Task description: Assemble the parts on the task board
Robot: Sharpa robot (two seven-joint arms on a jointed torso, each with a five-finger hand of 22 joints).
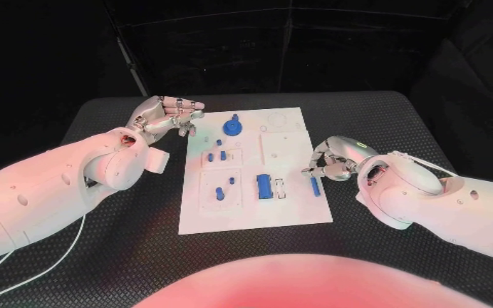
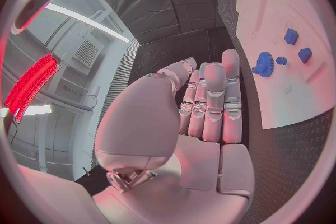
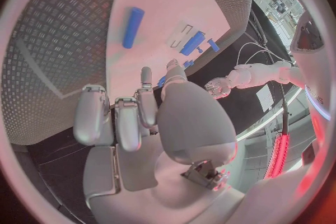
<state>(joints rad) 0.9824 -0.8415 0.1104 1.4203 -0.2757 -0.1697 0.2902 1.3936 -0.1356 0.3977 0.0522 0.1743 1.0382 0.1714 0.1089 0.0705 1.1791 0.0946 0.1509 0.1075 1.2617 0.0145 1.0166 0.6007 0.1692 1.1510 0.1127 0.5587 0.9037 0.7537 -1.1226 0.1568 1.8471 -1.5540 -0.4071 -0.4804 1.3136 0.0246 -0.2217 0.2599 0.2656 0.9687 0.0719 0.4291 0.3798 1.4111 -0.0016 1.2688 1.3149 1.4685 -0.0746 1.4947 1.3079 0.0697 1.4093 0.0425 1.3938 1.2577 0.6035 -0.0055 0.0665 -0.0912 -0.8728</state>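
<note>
Both hands empty: left hand [image 1: 167, 117] open beside the board [image 1: 293, 212], right hand [image 1: 330, 163] loosely spread by a blue rod [image 1: 315, 185].

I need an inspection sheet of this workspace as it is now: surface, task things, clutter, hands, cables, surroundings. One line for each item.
Surface: black table with a textured mat, seen on all sides of the board.
Job's things: white task board lies in the middle; a blue gear near its far end, small blue parts below it, a blue block and a blue rod nearer the robot's right side.
Clutter: nothing seen.
Hands: left hand at the board's far left corner, fingers apart, holds nothing; right hand beside the blue rod, fingers curled, whether it touches the rod cannot be told.
Cables: a white cable runs along the left arm.
Surroundings: dark panels behind the table.
</note>
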